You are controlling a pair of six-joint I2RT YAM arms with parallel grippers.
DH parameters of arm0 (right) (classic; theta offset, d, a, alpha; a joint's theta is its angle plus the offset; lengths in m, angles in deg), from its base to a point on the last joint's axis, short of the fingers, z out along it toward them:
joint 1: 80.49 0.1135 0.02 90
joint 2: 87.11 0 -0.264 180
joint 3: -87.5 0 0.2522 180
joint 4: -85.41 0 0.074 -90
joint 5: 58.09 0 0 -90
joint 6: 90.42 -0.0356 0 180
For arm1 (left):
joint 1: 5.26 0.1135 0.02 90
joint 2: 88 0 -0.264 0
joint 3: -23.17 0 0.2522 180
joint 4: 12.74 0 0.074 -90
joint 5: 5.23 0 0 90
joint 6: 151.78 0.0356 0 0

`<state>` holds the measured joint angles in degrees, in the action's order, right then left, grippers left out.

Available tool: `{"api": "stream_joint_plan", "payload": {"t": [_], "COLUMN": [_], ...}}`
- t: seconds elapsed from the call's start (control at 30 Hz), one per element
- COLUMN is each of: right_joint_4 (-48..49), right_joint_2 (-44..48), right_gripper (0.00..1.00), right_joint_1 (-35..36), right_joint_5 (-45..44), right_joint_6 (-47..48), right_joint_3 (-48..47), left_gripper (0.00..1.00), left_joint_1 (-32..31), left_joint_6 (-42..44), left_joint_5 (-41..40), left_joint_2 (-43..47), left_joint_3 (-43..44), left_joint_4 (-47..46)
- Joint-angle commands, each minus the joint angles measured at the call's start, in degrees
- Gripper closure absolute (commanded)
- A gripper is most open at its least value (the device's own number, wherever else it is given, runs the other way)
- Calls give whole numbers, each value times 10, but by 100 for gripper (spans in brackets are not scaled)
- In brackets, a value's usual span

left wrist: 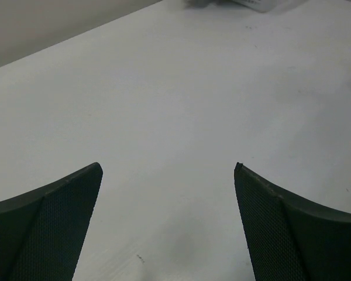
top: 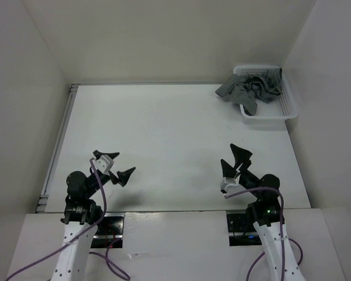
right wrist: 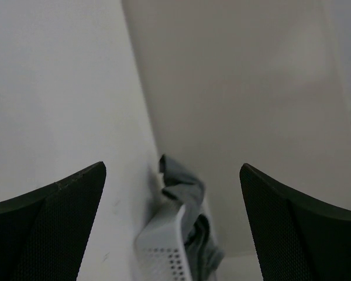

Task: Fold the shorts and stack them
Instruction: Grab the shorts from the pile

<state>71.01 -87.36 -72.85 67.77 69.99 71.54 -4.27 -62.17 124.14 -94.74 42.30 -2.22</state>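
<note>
Left gripper [top: 120, 165] opened wide, gripping nothing, low over the near left part of the table [top: 164, 123]. Right gripper [top: 229, 157] opened wide as well, also without any load, over the near right part, directed toward the far side and to the left. Both well apart from the cloth. In the far right corner of the table, a white mesh basket [top: 285, 111]. Inside it the shorts [top: 248, 89], grey, crumpled in a heap, not folded, one part hanging out over the left rim of the basket toward the table surface.
</note>
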Motion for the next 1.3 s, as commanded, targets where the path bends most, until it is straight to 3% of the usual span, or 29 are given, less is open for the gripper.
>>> {"api": "stream_joint_plan", "payload": {"t": [0.0, 0.1, 0.13, 0.2, 0.23, 0.27, 0.3, 0.33, 0.37, 0.4, 0.5, 0.57, 0.73, 0.77, 0.8, 0.9, 1.27], "right_joint_4": [217, 212, 212, 156, 139, 133, 133, 110, 82, 4, -99, -132, -171, -171, -171, -176, -157], "right_joint_2": [0, -85, -189, -312, -438, -501, -561, -624, -736, -787, -948, -1020, -1143, -1161, -1190, -1238, -1350], "right_gripper": [0, 0, 1, 1, 1, 1, 1, 1, 0, 0, 0, 0, 16, 19, 28, 36, 17], "right_joint_1": [9, 9, 14, 19, 33, 48, 64, 76, 77, 71, 11, -33, -98, -98, -104, -104, -126], "right_joint_5": [90, 16, -16, -53, -78, -183, -263, -338, -443, -471, -470, -447, -422, -437, -488, -575, -709], "right_joint_6": [9, 7, 14, -9, -107, -184, -263, -379, -423, -503, -640, -736, -881, -898, -904, -945, -967], "right_joint_3": [-3, -82, -146, -248, -372, -433, -551, -607, -663, -773, -918, -946, -1048, -1060, -1085, -1131, -1258], "left_gripper": [0, 0, 0, 0, 0, 0, 0, 0, 0, 0, 0, 0, 0, 0, 0, 0, 0], "left_joint_1": [-6, -12, -12, -24, -29, -35, -46, -46, -53, -58, -64, -70, -91, -91, -91, -91, -96], "left_joint_6": [4, 4, 4, 4, 4, 4, 4, 4, 4, 4, 4, 4, 4, 4, 4, 4, 4], "left_joint_5": [-82, -158, -178, -215, -235, -256, -273, -273, -273, -260, -226, -205, -185, -185, -185, -201, -231], "left_joint_2": [-96, -318, -454, -581, -688, -733, -771, -836, -863, -906, -964, -980, -986, -986, -991, -991, -1015], "left_joint_3": [91, 227, 353, 487, 547, 645, 684, 722, 754, 805, 858, 879, 872, 872, 872, 872, 877], "left_joint_4": [-161, -89, -55, 72, 105, 157, 180, 203, 238, 252, 290, 302, 313, 322, 322, 334, 352]}}
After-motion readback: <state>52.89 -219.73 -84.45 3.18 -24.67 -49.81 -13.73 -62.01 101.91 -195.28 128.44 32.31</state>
